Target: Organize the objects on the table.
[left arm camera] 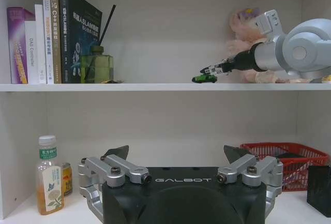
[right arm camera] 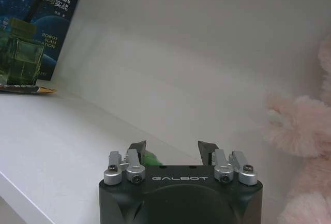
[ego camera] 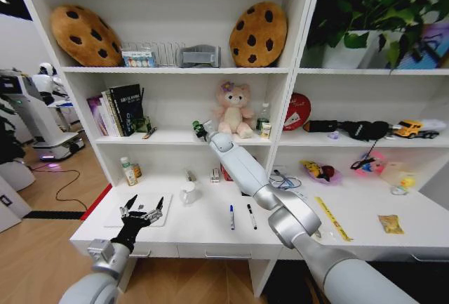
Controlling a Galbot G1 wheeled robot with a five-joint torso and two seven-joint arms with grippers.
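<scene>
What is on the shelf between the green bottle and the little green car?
Only a small flat pen-like stick, right by the bottle. In the left wrist view the shelf board is otherwise bare between the green bottle and the green toy car, which sits at the right gripper beside the pink plush bear.

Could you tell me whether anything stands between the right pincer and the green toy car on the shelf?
Nothing visible does. The right pincer is open right at the green toy car on the shelf board; the pink plush bear sits beside it, not between.
</scene>
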